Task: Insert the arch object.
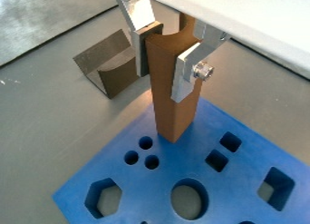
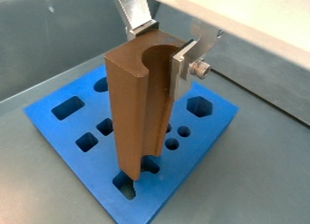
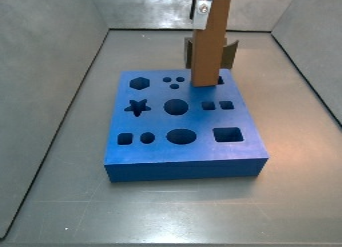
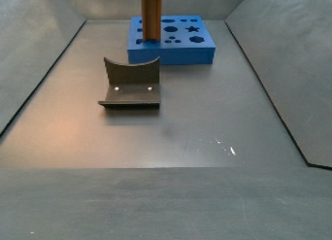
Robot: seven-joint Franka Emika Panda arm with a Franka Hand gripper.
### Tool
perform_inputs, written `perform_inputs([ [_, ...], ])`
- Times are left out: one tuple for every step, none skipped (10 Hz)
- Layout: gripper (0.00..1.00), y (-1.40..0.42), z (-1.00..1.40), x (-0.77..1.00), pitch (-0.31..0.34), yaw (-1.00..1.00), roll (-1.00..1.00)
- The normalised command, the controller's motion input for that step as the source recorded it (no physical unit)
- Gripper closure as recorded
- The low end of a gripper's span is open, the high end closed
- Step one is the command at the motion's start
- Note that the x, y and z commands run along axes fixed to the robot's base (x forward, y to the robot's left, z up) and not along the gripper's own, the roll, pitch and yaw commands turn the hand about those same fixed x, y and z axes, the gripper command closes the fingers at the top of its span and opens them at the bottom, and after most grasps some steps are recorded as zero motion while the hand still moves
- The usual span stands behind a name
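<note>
The gripper (image 2: 164, 51) clamps the upper part of the arch object (image 2: 133, 110), a tall brown grooved bar standing upright. Its foot meets a hole near a corner of the blue board (image 3: 201, 151). The fixture (image 4: 130, 84) sits just beyond that edge. Open worktop (image 4: 195, 127) stretches past the fixture to the walls.

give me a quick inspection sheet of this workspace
surface: grey metal floor, bare parts clean
job's things: arch object, a tall orange-brown bar with a half-round groove, upright with its lower end at the blue board; cannot tell if it has entered a hole
clutter: nothing seen
grippers: gripper above the blue board, shut on the arch object near its top
cables: nothing seen
surroundings: fixture on the floor apart from the board; grey walls around the floor
</note>
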Motion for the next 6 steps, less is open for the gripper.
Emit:
perform_inputs([
  [1.00, 0.11, -0.21, 0.16, 0.110, -0.11, 0.21],
  [1.00, 0.06, -0.25, 0.22, 0.146, -0.15, 0.23],
  [1.00, 0.04, -0.27, 0.25, 0.180, -0.17, 0.23],
  [1.00, 0.00, -0.28, 0.41, 0.216, -0.21, 0.19],
  [1.00, 0.00, -0.26, 0.55, 0.206, -0.31, 0.12],
  [1.00, 0.00, -0.24, 0.46, 0.171, -0.40, 0.08],
])
